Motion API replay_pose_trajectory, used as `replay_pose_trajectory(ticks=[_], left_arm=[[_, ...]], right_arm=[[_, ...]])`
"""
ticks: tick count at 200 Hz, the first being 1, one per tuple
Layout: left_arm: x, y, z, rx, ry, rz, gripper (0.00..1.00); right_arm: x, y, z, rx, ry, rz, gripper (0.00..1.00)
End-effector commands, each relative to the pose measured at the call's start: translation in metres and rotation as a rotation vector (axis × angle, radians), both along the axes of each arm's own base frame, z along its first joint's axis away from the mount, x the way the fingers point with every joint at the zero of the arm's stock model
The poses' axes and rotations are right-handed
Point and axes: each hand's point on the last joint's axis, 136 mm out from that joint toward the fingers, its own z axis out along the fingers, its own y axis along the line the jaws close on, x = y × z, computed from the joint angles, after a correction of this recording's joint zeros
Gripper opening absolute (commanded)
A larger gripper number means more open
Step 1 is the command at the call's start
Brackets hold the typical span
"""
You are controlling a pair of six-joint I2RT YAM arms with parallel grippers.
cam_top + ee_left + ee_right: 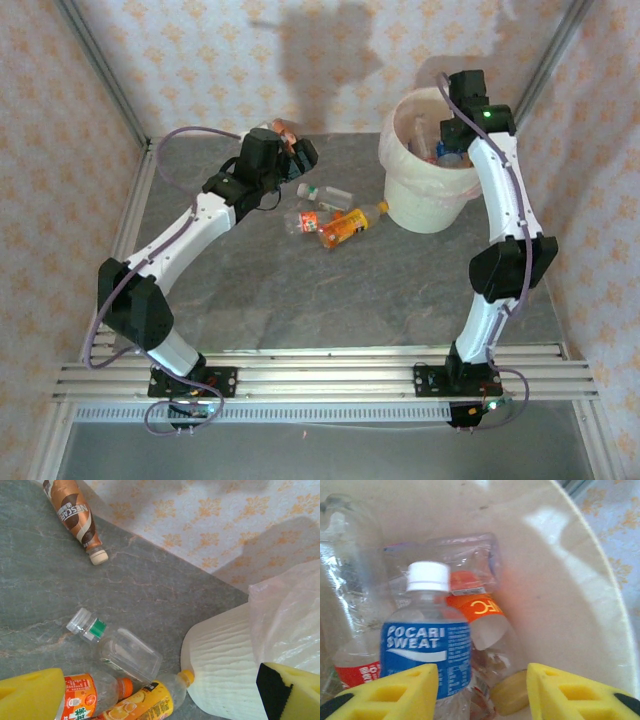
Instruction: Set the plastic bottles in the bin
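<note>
- left gripper, jaws wide and empty, hangs over three plastic bottles lying at frame centre, just beside the bin.
- right gripper sits at the bin's mouth, upper right, jaws apart and clamping nothing; a pocari sweat bottle lies below it.
- the clear bottle looks empty: probably light, thin-walled, slippery and quick to roll.
- the best hold seems to be across its mid-body, not the cap.

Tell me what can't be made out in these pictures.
- Right wrist: base of the Pocari bottle hidden behind a finger of the right gripper; grip unclear.
- Top: contents of the bin, too small and partly under the right arm.
- Left wrist: orange-label bottle cut by the bottom edge.
</note>
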Motion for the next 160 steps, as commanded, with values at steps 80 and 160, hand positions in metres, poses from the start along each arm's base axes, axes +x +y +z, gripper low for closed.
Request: replay_pose_trajectory(ticks=[80,160], left_arm=[[-0.001,0.008,-0.023,0.009,0.098,0.052,1.00],[0.006,0.009,-0.050,0.022,0.179,0.078,1.00]], right_arm=[[-0.023,0.054,0.087,0.378,-0.388,0.166,0.82],[-0.075,0.139,0.087,0.559,-0.409,0.600,0.97]])
